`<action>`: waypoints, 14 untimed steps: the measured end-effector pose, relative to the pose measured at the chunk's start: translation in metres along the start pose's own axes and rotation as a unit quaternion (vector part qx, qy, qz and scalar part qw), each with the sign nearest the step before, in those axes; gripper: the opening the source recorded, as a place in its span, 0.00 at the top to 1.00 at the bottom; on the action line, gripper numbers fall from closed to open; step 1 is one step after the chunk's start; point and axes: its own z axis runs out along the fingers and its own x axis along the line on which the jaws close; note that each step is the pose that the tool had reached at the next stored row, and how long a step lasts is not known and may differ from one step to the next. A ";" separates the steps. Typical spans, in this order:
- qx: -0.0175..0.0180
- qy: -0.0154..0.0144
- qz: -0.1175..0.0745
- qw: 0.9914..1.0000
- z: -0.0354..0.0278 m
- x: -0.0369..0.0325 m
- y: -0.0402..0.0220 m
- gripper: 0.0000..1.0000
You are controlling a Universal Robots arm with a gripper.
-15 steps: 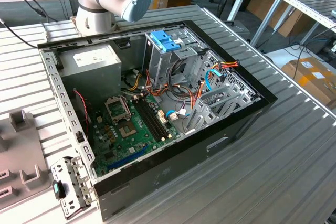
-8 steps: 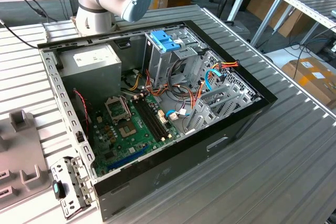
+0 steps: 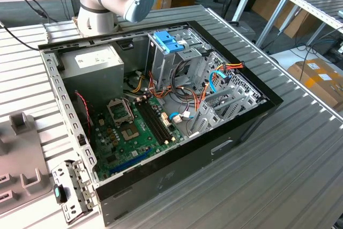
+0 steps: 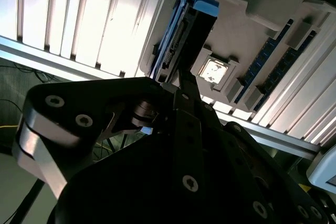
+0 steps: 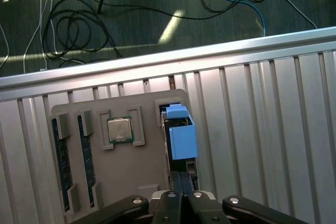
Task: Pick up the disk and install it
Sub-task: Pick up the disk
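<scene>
Standing edge-up in a grey tray [image 5: 142,166] slot beside a processor chip [image 5: 119,129]: blue-railed disk [image 5: 181,140]; gripper [image 5: 181,178] at its end, jaws together; ribbed metal counter [image 5: 262,129] beneath

Light-blue disk [image 5: 181,139], grey tray [image 5: 140,163], silver table [image 5: 262,129]

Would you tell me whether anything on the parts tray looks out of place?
Nothing stands out: the disk stands on edge in its slot of the grey tray, the processor chip squarely in its recess.
</scene>
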 end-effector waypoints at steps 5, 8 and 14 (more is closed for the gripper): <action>0.000 0.000 0.000 1.000 0.0002 0.0000 0.0000 0.89; 0.000 0.000 0.000 1.000 0.0003 0.0000 0.0000 0.71; 0.000 0.000 0.000 1.000 0.0005 0.0000 0.0000 0.64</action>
